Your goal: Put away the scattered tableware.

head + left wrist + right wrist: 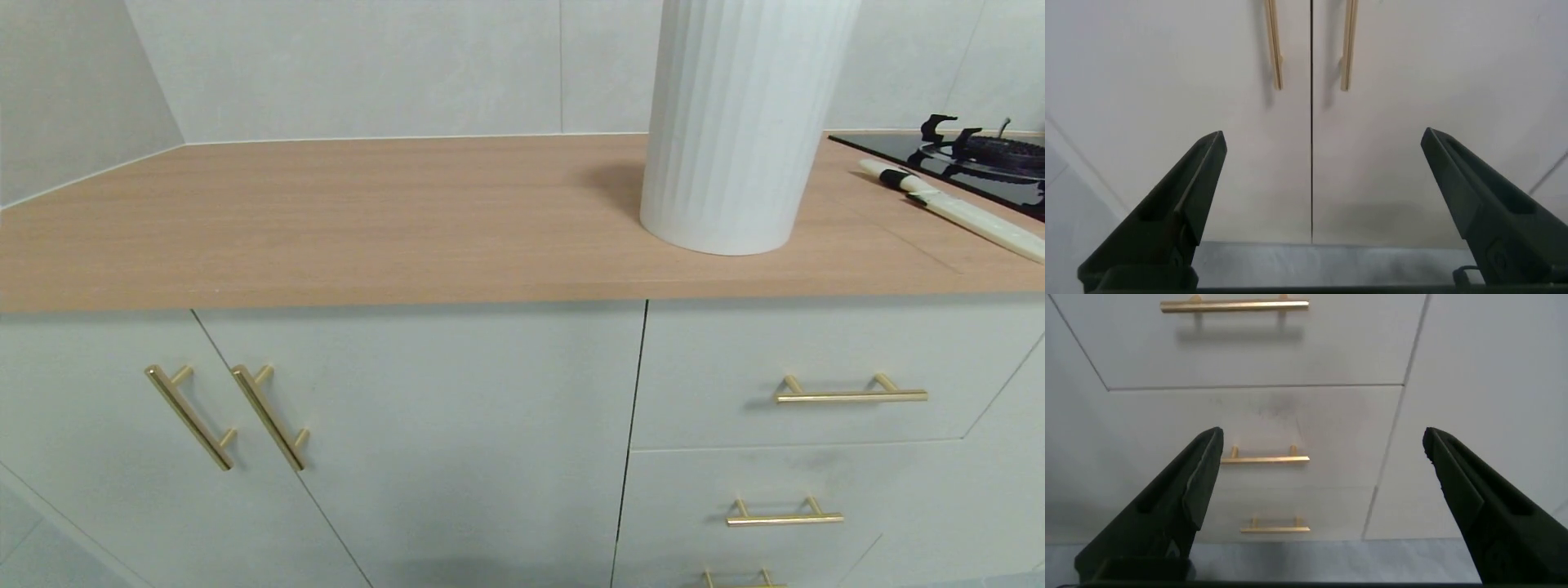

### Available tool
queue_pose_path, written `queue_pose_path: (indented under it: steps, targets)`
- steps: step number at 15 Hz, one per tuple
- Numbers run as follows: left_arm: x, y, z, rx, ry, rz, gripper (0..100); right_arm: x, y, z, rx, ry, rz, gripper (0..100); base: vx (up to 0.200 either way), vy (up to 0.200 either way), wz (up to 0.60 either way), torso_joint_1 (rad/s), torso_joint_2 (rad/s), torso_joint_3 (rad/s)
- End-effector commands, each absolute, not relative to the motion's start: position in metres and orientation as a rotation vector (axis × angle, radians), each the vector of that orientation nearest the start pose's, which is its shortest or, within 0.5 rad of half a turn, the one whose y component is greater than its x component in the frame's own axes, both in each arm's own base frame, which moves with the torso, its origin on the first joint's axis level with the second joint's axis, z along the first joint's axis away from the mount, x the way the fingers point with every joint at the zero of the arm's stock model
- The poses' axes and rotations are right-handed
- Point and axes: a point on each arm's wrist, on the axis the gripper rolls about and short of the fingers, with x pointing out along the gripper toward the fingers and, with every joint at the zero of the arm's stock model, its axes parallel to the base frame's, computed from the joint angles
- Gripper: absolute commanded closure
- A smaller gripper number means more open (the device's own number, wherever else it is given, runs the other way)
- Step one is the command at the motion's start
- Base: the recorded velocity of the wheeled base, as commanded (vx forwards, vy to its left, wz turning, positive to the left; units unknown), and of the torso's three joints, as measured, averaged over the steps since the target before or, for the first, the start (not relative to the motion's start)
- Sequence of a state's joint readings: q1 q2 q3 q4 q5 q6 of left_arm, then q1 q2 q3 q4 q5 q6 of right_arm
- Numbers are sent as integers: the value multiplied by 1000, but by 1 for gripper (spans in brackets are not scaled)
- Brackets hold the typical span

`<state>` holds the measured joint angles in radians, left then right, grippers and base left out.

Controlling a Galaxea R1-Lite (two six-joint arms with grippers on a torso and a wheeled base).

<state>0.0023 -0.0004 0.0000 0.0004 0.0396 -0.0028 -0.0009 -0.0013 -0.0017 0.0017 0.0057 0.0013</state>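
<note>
Nearest, the left gripper (1323,137) hangs low before the double cabinet doors (1413,122), its jaws spread wide with nothing between them. It faces the seam between the doors, below their two upright gold handles (1275,49).

The right gripper (1323,434) is likewise spread wide and holds nothing. It faces the stack of drawers (1249,351), with three horizontal gold drawer handles (1234,305) beyond it.

Above the cabinet fronts runs the wooden table (367,220). A tall white ribbed container (735,122) stands upright on it, toward the right and near the front edge.

The knife (955,210) has a cream handle with black bands. It lies flat at the table's right end, apart from the container and just beside the black glass hob (890,147). Its handle points toward the rear. A black burner grate (988,147) sits on the hob.

Pale tiled wall (367,65) closes the rear and the left side.
</note>
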Motion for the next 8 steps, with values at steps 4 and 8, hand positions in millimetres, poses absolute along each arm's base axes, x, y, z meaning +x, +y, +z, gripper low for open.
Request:
queue_pose_path:
  steps: [4,8]
  targets:
    - [-23,1,75,-3,0,43,0,-23,0,76,2,0,6,0,-200,-200,0,-3,5,5]
    - [-23,1,75,-3,0,43,0,-23,0,76,3,0,6,0,0,0,0,0,0,0]
